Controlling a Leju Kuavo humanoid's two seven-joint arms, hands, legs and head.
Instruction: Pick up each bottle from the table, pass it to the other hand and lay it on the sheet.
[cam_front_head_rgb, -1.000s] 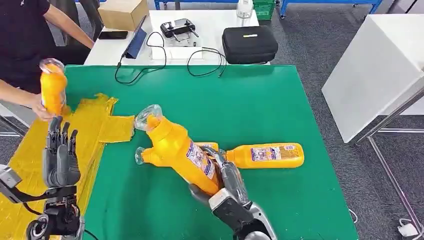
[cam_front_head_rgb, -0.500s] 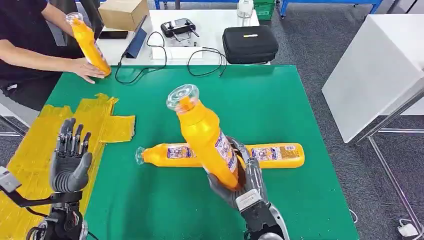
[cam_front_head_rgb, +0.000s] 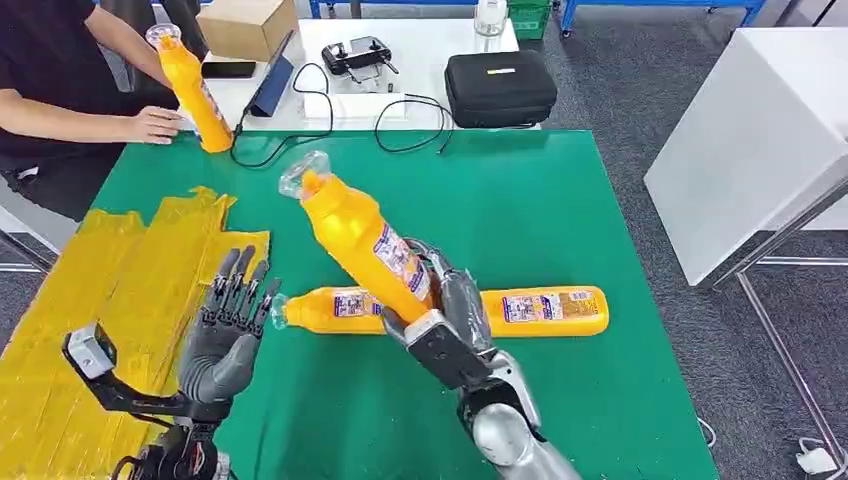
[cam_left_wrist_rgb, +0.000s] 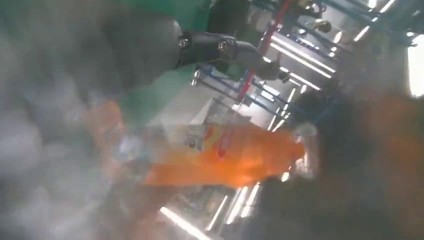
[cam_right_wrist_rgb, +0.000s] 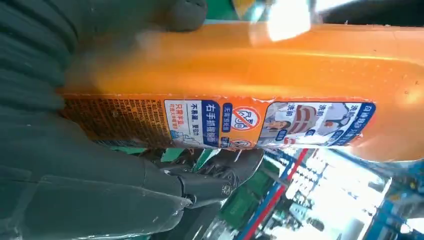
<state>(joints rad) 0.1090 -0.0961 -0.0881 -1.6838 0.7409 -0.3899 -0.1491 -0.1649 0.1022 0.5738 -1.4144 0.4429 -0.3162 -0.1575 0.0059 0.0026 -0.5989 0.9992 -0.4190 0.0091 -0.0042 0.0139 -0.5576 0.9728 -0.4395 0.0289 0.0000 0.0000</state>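
Your right hand (cam_front_head_rgb: 440, 335) grips a yellow bottle (cam_front_head_rgb: 355, 235) by its base, lifted clear of the green table (cam_front_head_rgb: 560, 210); in half a second it has stayed tilted, cap end (cam_front_head_rgb: 303, 173) still leaning toward the left side. Right wrist view confirms the wrap: label (cam_right_wrist_rgb: 260, 122) facing out, dark fingers (cam_right_wrist_rgb: 220, 175) closed round the body.

Your left hand (cam_front_head_rgb: 225, 335) has come in from over the yellow sheet (cam_front_head_rgb: 90, 290) and now sits above the table's edge by the sheet, fingers spread, palm toward the bottle, holding nothing. It is near the bottle, not touching. Left wrist view is blurred; the bottle reads there as an orange smear (cam_left_wrist_rgb: 225, 160).

Two more bottles lie flat on the table, the nearer (cam_front_head_rgb: 335, 310) partly behind the raised one, the other (cam_front_head_rgb: 545, 310) just beside your right hand.

The person's hand (cam_front_head_rgb: 155, 125) has set another bottle (cam_front_head_rgb: 195, 90) upright at the far corner.

Judgement: handover is about to happen, nothing laid on the sheet yet. Close the gap, then take the upper body.
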